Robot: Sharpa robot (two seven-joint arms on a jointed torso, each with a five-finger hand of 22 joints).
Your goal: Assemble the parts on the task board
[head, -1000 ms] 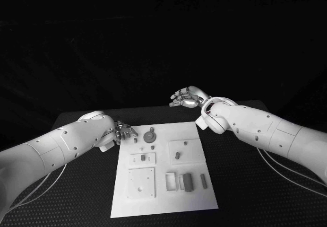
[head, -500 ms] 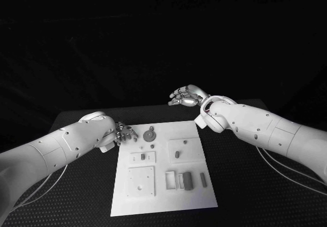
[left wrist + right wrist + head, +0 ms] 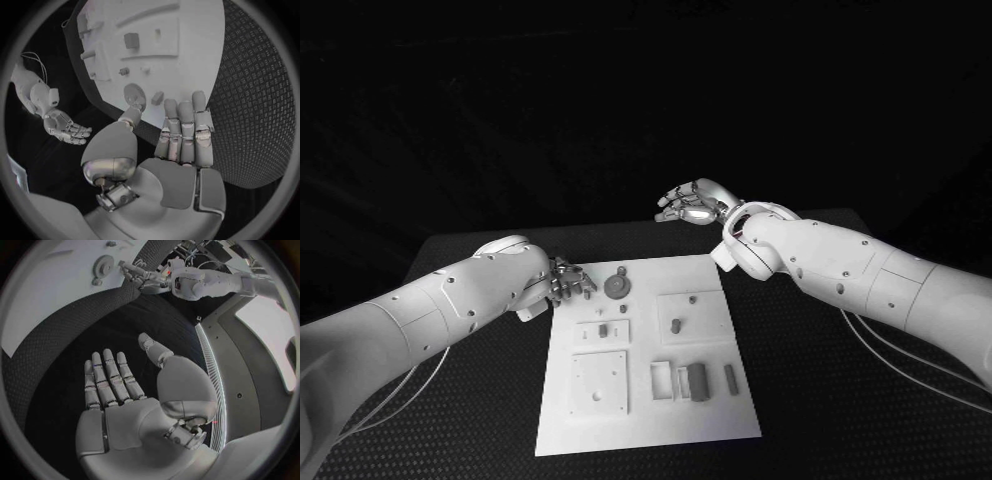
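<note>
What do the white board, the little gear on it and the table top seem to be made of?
Task board: smooth matte white, probably plastic, with sharp cut recesses. Gear: dull grey with moulded teeth, likely plastic; metal is possible. Table: black with a fine dimpled weave, seemingly a rubbery or fabric mat.

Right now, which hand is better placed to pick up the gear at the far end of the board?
Likely the left hand: open, right beside the gear at the task board's far-left corner. The right hand is open too, but raised beyond the board's far edge.
</note>
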